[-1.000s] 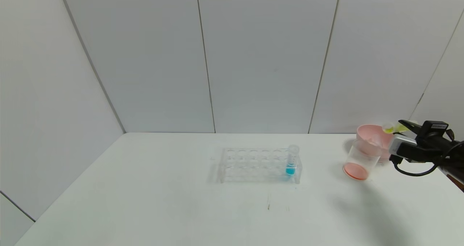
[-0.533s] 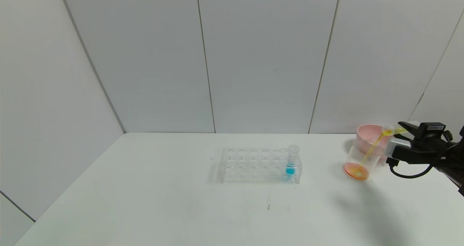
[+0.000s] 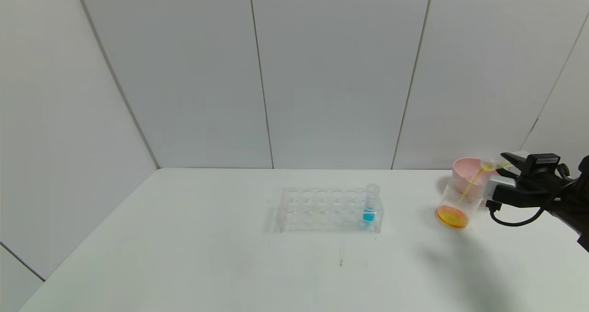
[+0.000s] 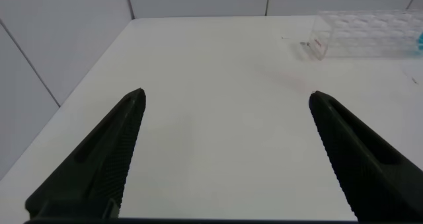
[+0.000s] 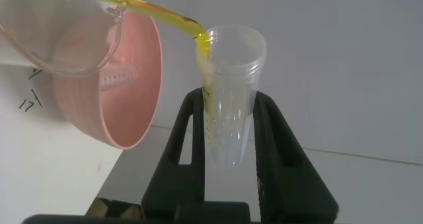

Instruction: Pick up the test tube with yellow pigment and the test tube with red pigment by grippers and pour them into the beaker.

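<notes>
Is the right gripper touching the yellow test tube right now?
Touching. The right wrist view shows the right gripper shut on the test tube with yellow pigment, its black fingers pressing both sides.

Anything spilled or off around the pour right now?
No spill shows. The right gripper tips the test tube with yellow pigment and the yellow stream lands inside the beaker, where the liquid looks orange. The pink bowl and the rack stand upright.

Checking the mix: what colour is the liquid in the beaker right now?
Orange, in the beaker; head view shows it best.
</notes>
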`<move>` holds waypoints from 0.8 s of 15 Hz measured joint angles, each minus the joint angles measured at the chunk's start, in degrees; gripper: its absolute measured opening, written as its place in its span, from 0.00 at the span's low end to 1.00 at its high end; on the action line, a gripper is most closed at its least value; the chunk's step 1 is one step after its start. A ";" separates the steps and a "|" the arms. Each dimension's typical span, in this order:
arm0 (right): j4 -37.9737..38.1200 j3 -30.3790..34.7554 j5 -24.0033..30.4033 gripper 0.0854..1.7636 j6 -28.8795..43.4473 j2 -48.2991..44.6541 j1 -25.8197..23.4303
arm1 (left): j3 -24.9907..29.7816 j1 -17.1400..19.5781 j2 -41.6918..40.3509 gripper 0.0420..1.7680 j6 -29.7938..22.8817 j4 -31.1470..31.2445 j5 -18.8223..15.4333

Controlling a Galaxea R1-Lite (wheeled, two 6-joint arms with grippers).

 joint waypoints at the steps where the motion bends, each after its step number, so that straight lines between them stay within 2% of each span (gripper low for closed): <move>1: 0.01 0.00 -0.09 0.25 -0.01 -0.02 0.09 | 0.00 0.00 0.00 1.00 0.00 0.00 0.00; 12: 0.01 0.44 -0.17 0.25 -0.66 -0.20 0.52 | 0.00 0.00 0.00 1.00 0.00 0.00 0.00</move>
